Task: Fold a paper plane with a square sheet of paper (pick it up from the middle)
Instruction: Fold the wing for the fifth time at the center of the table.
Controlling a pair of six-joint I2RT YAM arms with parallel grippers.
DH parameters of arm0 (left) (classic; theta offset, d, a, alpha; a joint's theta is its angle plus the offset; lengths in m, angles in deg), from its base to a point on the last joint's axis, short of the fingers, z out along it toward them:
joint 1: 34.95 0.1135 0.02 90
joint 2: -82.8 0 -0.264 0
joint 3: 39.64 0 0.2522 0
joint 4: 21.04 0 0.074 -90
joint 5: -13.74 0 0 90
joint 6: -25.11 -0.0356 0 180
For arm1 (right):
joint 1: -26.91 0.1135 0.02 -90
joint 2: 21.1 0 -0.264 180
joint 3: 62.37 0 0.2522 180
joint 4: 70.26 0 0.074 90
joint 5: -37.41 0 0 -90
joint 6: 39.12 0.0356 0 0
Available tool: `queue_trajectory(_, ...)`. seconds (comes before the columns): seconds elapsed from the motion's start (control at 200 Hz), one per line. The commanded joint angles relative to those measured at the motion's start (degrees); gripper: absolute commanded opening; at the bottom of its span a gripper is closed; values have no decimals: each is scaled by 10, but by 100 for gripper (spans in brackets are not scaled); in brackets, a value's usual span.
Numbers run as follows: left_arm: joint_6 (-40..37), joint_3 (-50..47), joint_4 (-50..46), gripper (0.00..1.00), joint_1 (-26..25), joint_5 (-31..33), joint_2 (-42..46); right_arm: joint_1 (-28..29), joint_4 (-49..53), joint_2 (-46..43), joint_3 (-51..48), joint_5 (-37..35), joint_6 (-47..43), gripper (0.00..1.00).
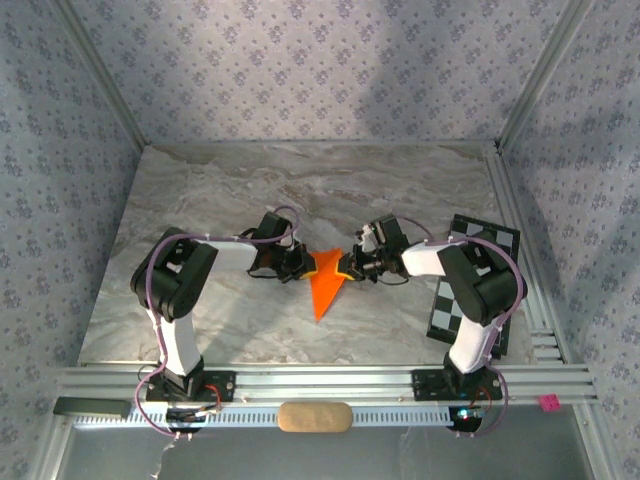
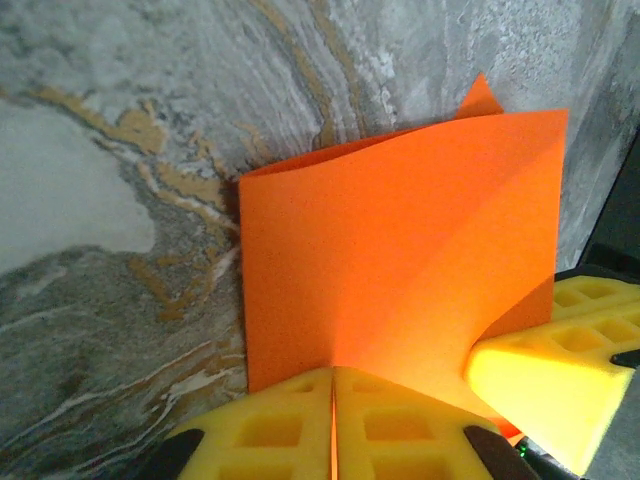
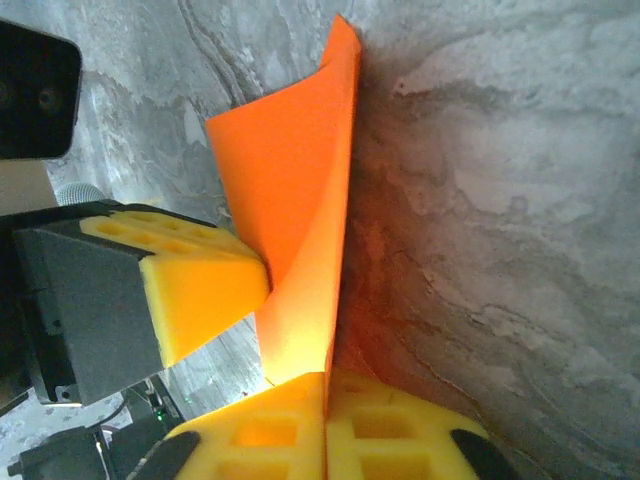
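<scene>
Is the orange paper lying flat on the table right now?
No, the orange paper stands curved on edge, pinched in the left gripper's fingers.

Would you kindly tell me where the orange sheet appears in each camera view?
Top external: orange sheet, just below centre.
Left wrist: orange sheet, centre-right, up from the bottom edge.
Right wrist: orange sheet, centre-left, up from the bottom edge.
Shared landmark: grey marbled tabletop behind it.

Orange paper (image 1: 325,285): thin, plain, bright. Folded to a dart-like outline with one sharp tip pointing toward 6 o'clock in the top view. It sits mid-table. The sheet is bowed in a soft curve, not flat, and a second layer's corner peeks out behind. The left gripper (image 1: 300,263) pinches its 9 o'clock side and the right gripper (image 1: 352,266) its 3 o'clock side.
</scene>
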State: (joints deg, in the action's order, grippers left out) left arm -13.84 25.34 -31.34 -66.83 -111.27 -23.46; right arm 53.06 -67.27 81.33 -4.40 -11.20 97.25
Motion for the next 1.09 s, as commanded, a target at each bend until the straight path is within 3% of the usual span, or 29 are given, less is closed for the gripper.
queue_trajectory(0.0, -6, -3, 3, 14, 3, -8, 20, -1, 9, -6, 7, -1, -1, 3)
queue_trajectory(0.22, -33, 2, -28, 37, 0, 26, 85, 2, -9, -52, -24, -71, 73, 0)
queue_trajectory(0.315, -55, -1, -50, 41, -2, 50, 119, 11, -22, -78, -45, -114, 120, 0)
queue_trajectory(0.42, -89, -7, -73, 41, -14, 87, 151, 21, -42, -100, -75, -163, 183, 0)
queue_trajectory(0.62, -140, -22, -112, 40, -70, 163, 201, 33, -126, -109, -124, -191, 294, 0)
queue_trajectory(0.79, -183, -23, -156, 41, -138, 270, 222, 36, -111, -119, -117, -193, 296, 0)
queue_trajectory(1.089, -237, 2, -187, 44, -222, 363, 193, 45, -121, -125, -110, -184, 292, 0)
